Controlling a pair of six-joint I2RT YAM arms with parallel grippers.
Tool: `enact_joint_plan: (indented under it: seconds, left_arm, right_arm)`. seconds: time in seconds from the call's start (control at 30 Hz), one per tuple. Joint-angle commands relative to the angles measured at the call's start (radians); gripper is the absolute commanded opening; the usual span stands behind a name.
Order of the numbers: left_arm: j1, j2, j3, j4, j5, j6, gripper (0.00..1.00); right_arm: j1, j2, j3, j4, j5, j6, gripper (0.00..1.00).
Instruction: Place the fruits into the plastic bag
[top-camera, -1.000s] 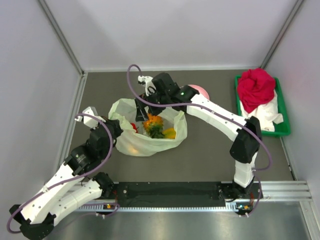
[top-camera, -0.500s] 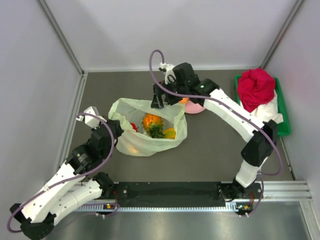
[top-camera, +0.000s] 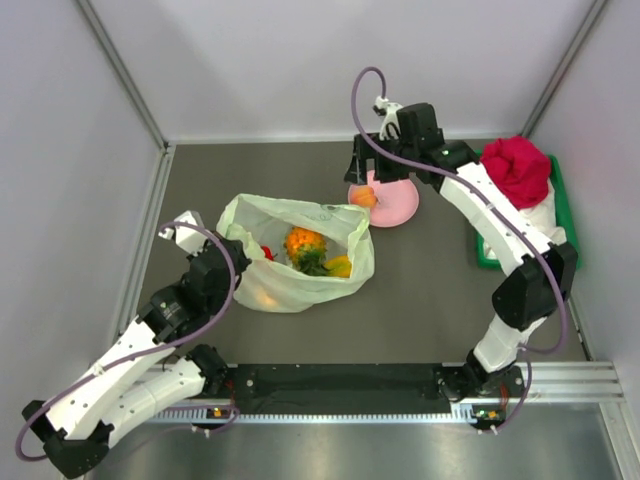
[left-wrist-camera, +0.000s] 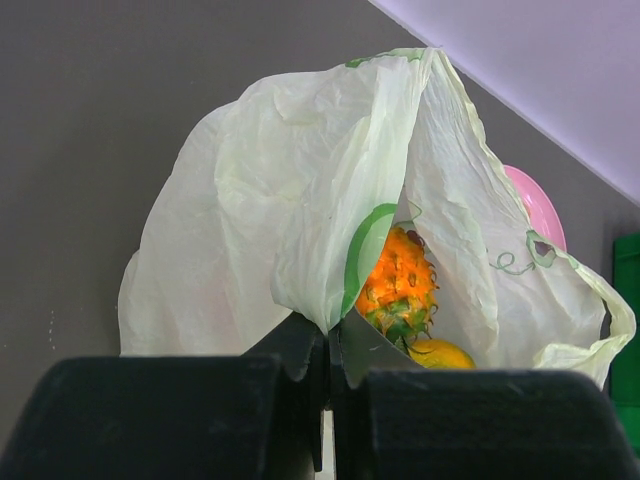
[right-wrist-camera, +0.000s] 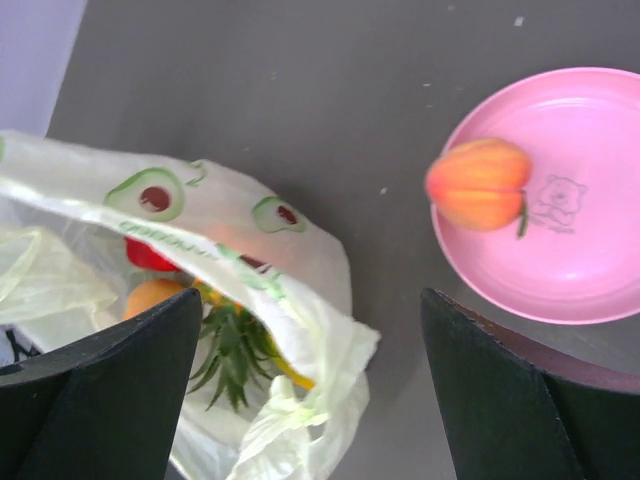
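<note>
The pale-green plastic bag (top-camera: 295, 255) lies with its mouth held up. My left gripper (left-wrist-camera: 333, 345) is shut on the bag's near rim (left-wrist-camera: 330, 250). Inside the bag are a small orange pineapple (left-wrist-camera: 398, 280), a yellow-orange fruit (left-wrist-camera: 440, 353) and a red fruit (right-wrist-camera: 150, 258). One orange fruit (right-wrist-camera: 478, 183) sits on the left part of the pink plate (right-wrist-camera: 590, 270), just right of the bag. My right gripper (top-camera: 362, 165) hangs open and empty above the plate's left edge. In its wrist view the black fingers (right-wrist-camera: 120, 380) frame the bag's right corner (right-wrist-camera: 300, 290) and the plate.
A green tray (top-camera: 562, 262) at the far right holds a red cloth bundle (top-camera: 512, 172) on white cloth (top-camera: 535, 225). Grey walls close the table at the back and on both sides. The arms' base rail (top-camera: 340, 385) runs along the near edge.
My right arm has swung from above the bag's mouth to the right and back, over the pink plate, staying open. The left gripper keeps its hold on the bag.
</note>
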Motion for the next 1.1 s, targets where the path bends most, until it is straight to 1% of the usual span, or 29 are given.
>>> enact_joint_plan:
  seconds: [0.0,0.17,0.57,0.83,1.07]
  left_arm:
    - [0.004,-0.007,0.003,0.036,-0.021,0.003,0.0]
    - [0.004,-0.016,0.0,0.024,-0.03,-0.001,0.0]
    - [0.004,-0.023,0.002,0.007,-0.052,-0.011,0.0]
    - [0.004,-0.014,-0.012,0.03,-0.049,-0.015,0.0]
    - [0.004,0.024,0.006,0.055,-0.038,0.028,0.0]
  right_arm:
    - [-0.054,0.061,0.063,-0.014,0.041,-0.003,0.89]
    - [-0.067,0.132,0.118,-0.046,0.113,-0.049,0.9]
    - [-0.085,0.353,0.247,-0.105,0.144,-0.088,0.92]
    - [-0.087,0.425,0.29,-0.121,0.169,-0.098,0.93]
    - [-0.087,0.448,0.289,-0.118,0.176,-0.106,0.93]
